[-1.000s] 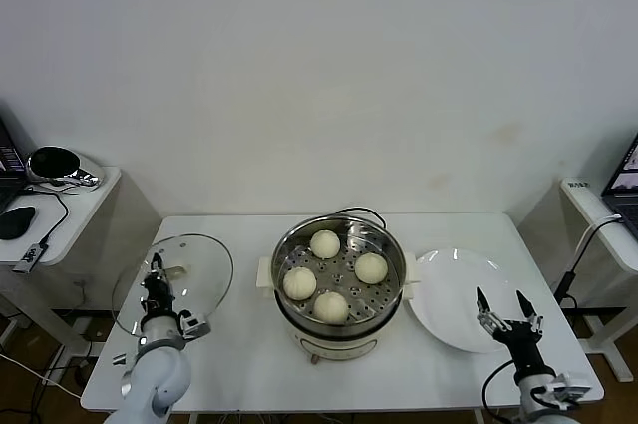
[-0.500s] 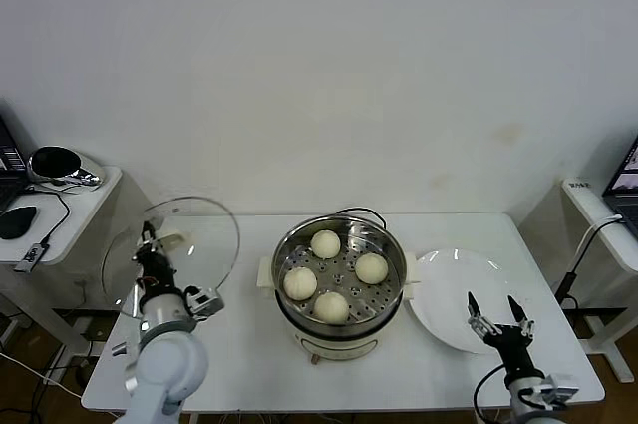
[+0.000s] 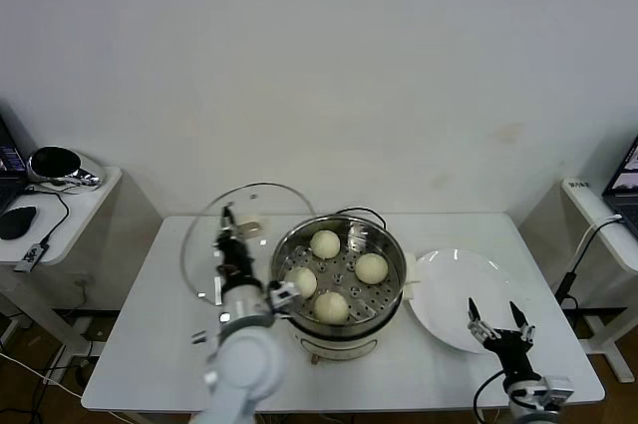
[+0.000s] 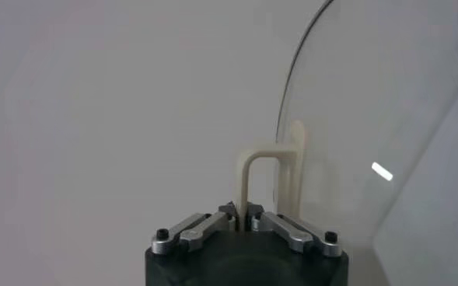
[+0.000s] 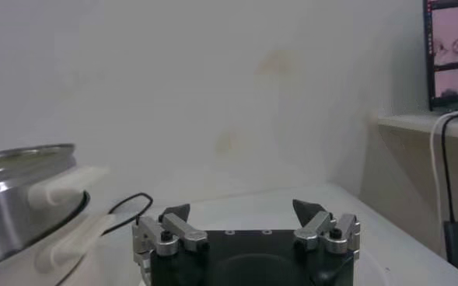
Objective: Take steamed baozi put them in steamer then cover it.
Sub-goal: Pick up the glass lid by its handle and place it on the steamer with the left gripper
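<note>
The steel steamer (image 3: 384, 247) stands mid-table on its cream base, uncovered, with four cream-white baozi (image 3: 325, 243) on its perforated tray. My left gripper (image 3: 230, 225) is shut on the cream bar handle (image 4: 261, 177) of the clear glass cover (image 3: 204, 244). It holds the cover tilted on edge in the air just left of the steamer. In the left wrist view the gripper (image 4: 244, 219) pinches the handle and the glass (image 4: 384, 124) fills one side. My right gripper (image 3: 495, 317) is open and empty at the front right, beside the plate; it also shows in the right wrist view (image 5: 242, 210).
An empty white plate (image 3: 459, 294) lies right of the steamer. The steamer's black cord (image 3: 359, 212) runs behind it. Side tables stand at far left (image 3: 60, 207) and far right (image 3: 598, 214). The steamer's rim and handle show in the right wrist view (image 5: 26, 194).
My left gripper has lifted the cover off the table's left side and carried it right, up to the steamer's left edge. My right gripper has stayed almost where it was.
</note>
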Action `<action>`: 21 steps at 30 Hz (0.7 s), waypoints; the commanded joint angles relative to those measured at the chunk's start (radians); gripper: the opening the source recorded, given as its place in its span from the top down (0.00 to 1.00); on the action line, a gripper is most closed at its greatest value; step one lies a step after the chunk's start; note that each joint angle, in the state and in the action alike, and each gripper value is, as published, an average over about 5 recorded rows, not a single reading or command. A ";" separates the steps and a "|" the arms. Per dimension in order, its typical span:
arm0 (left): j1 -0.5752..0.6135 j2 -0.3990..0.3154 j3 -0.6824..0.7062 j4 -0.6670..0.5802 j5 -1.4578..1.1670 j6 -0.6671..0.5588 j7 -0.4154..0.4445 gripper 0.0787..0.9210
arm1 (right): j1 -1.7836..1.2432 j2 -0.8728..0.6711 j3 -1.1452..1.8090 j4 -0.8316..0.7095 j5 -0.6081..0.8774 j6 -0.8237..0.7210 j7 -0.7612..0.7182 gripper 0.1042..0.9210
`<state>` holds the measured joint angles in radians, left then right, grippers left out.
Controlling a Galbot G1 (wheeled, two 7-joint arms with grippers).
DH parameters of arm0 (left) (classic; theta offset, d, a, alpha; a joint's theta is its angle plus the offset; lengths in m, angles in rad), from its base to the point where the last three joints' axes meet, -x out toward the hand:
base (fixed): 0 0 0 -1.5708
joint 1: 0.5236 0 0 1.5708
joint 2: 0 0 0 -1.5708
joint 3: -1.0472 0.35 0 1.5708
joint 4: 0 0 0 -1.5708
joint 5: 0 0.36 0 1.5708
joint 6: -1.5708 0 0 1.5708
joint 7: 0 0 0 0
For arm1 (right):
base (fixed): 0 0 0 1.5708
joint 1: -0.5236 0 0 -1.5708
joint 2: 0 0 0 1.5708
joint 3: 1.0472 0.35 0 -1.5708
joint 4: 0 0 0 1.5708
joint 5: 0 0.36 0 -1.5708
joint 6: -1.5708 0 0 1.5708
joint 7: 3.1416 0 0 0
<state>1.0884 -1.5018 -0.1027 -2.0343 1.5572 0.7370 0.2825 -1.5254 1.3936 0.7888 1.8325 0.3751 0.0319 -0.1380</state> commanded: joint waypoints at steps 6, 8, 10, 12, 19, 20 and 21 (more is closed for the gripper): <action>-0.179 -0.106 0.362 0.196 -0.099 0.043 -0.077 0.93 | 0.002 -0.002 -0.001 -0.020 -0.035 -0.005 0.006 0.12; -0.166 -0.106 0.376 0.200 -0.128 0.044 -0.092 0.93 | 0.007 -0.006 0.001 -0.023 -0.032 -0.007 0.006 0.12; -0.153 -0.105 0.374 0.207 -0.115 0.044 -0.089 0.93 | 0.015 -0.004 0.000 -0.024 -0.033 -0.011 0.006 0.12; -0.145 -0.105 0.364 0.216 -0.062 0.045 -0.054 0.93 | 0.022 -0.002 -0.003 -0.024 -0.033 -0.015 0.007 0.12; -0.159 -0.110 0.316 0.254 0.067 0.045 0.016 0.93 | 0.034 0.001 -0.009 -0.031 -0.036 -0.020 0.006 0.12; -0.160 -0.109 0.312 0.259 0.074 0.045 0.019 0.93 | 0.035 0.001 -0.010 -0.032 -0.036 -0.020 0.006 0.12; -0.159 -0.109 0.310 0.262 0.082 0.045 0.023 0.93 | 0.036 0.001 -0.010 -0.032 -0.036 -0.020 0.006 0.12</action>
<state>0.9506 -1.5953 0.1824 -1.8355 1.5509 0.7362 0.2631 -1.4998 1.3952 0.7824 1.8050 0.3436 0.0175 -0.1330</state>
